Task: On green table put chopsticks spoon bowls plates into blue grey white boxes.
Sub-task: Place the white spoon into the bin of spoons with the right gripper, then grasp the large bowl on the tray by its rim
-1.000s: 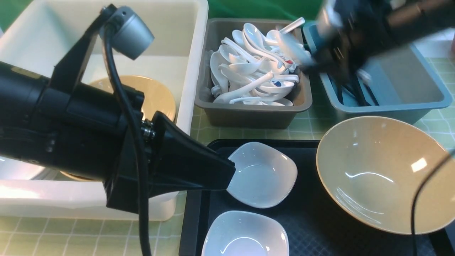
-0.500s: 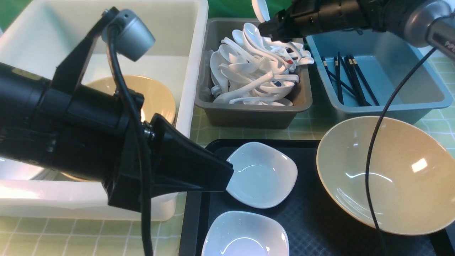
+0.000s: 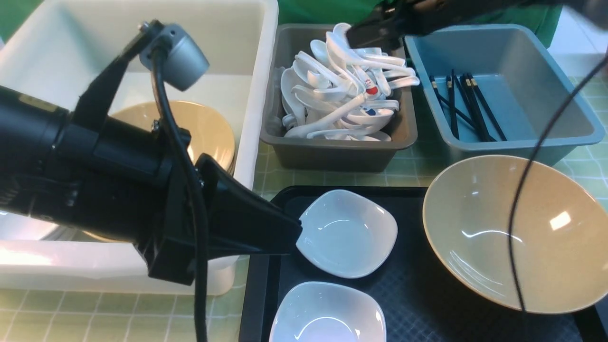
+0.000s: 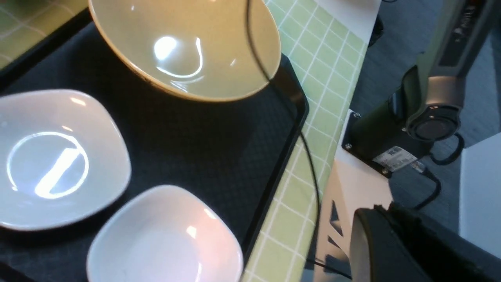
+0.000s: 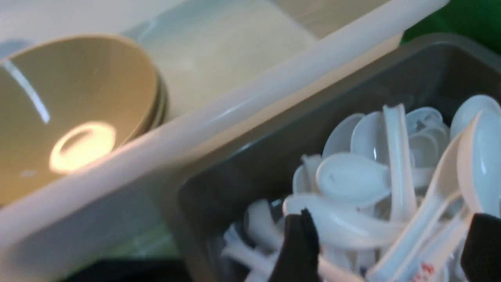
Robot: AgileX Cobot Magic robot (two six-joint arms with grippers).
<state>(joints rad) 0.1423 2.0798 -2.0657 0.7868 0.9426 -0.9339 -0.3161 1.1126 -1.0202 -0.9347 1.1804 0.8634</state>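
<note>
Gaping right gripper (image 5: 391, 216) over spoons (image 5: 352, 176): wrist and front views.

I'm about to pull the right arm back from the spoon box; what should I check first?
1. Right gripper open, jaws apart: ok.
2. Spoons lying inside the grey box: ok.
3. Left gripper firmly holding the plate rim: not ok.
4. Chopsticks inside the blue box: ok.
5. Black tray emptied: not ok; plate, second plate and bowl are on it.
</note>
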